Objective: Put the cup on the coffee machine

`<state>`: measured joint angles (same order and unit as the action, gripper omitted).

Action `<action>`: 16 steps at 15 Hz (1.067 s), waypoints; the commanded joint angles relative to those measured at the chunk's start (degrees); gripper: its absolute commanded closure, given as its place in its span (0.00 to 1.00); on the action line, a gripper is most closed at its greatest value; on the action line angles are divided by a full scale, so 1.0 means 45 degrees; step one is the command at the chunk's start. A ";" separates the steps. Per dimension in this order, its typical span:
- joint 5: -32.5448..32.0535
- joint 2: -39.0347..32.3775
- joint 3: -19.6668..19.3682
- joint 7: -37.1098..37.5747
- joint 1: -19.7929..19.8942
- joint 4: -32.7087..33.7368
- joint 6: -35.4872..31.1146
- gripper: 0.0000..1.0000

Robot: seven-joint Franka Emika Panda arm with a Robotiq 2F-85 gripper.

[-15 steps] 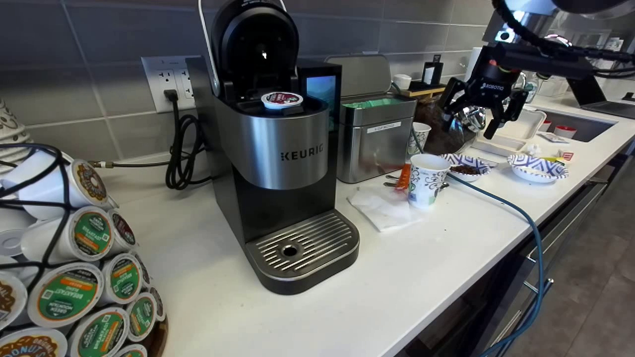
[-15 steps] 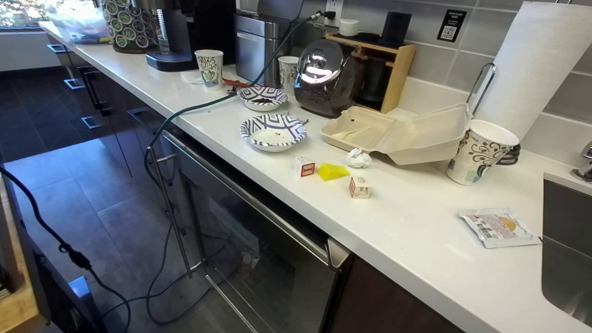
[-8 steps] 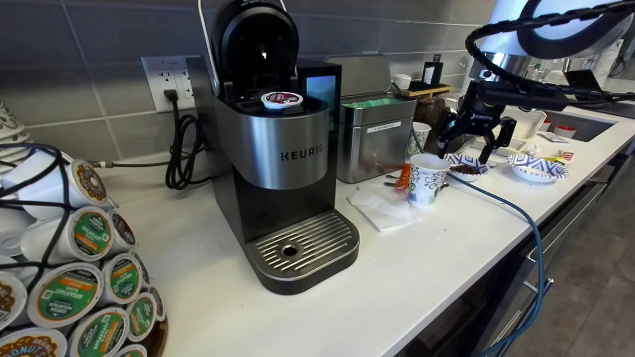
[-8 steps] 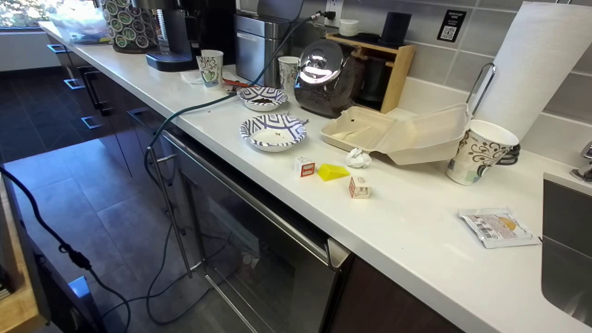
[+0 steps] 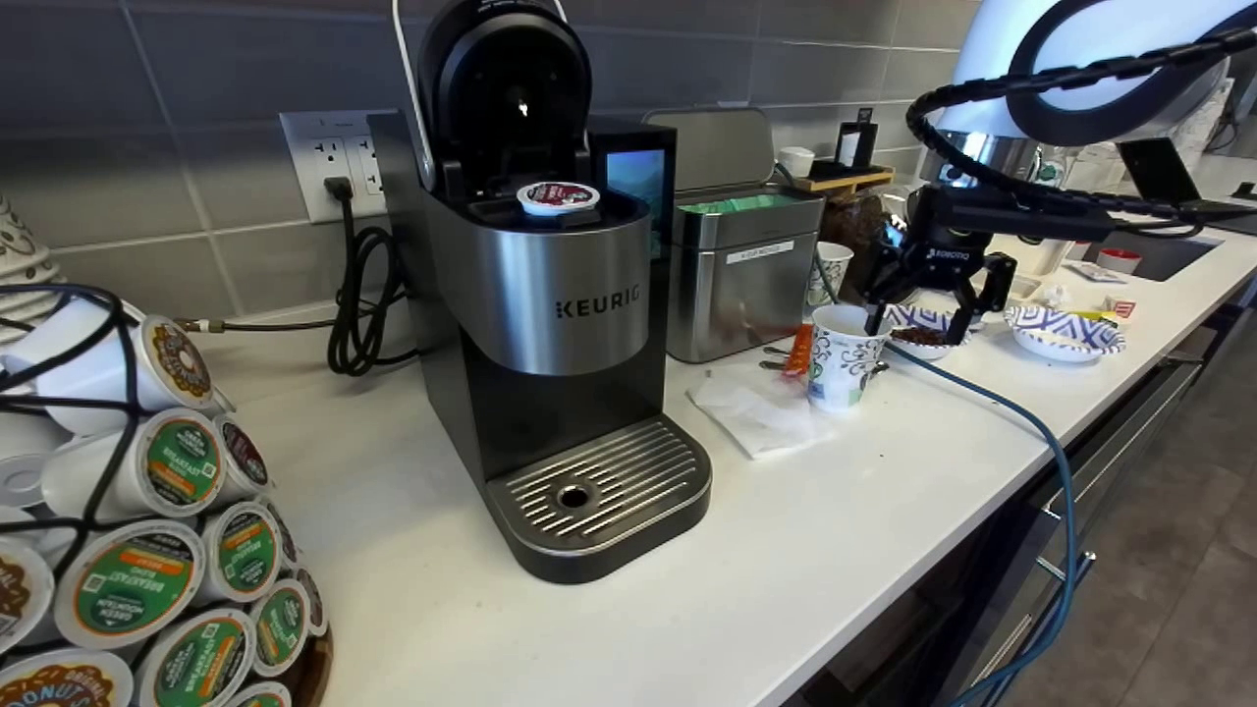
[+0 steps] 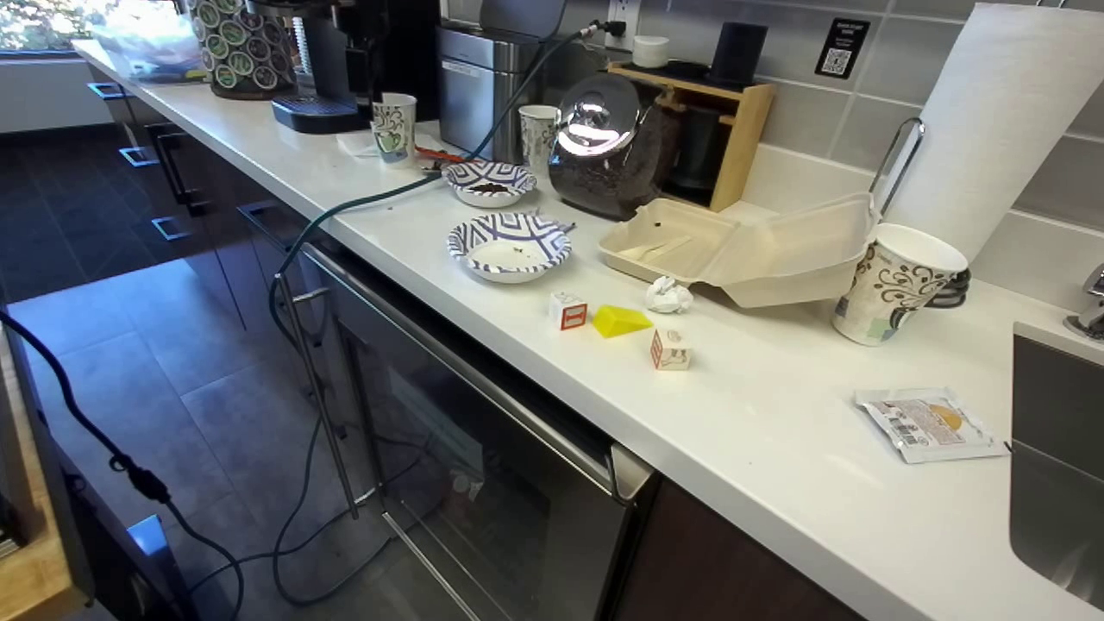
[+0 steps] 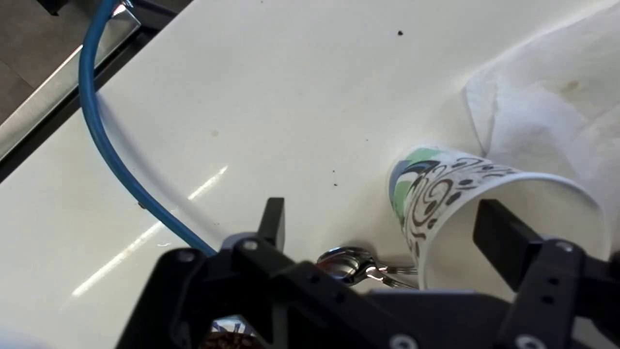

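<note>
The cup stands upright on the white counter, right of the coffee machine. It also shows in an exterior view and in the wrist view. The coffee machine's lid is up, with a pod in its holder; its grated drip tray holds nothing. My gripper is open and empty at the cup's rim. In the wrist view the gripper has one finger over the cup's mouth and the other over bare counter. I cannot tell whether that finger is inside the cup or above it.
A blue cable crosses the counter beside the cup. Spoons and a napkin lie near it. Behind are a steel container and another cup. Patterned bowls are to the right, pods at the left.
My gripper has come down and moved left in an exterior view, from above the bowls to the cup's rim. It stays open. The cup and the coffee machine have not moved.
</note>
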<state>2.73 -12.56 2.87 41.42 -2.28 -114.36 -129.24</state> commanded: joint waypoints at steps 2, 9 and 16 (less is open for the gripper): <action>0.0185 -0.0164 -0.0238 0.0041 -0.0288 0.0017 -0.0366 0.32; 0.0127 -0.0200 -0.0332 0.0115 -0.0364 0.0113 -0.0368 0.88; 0.0100 -0.0001 -0.0329 0.0129 -0.0484 0.0219 -0.0778 1.00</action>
<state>2.81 -12.95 2.09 41.57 -3.41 -113.37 -131.23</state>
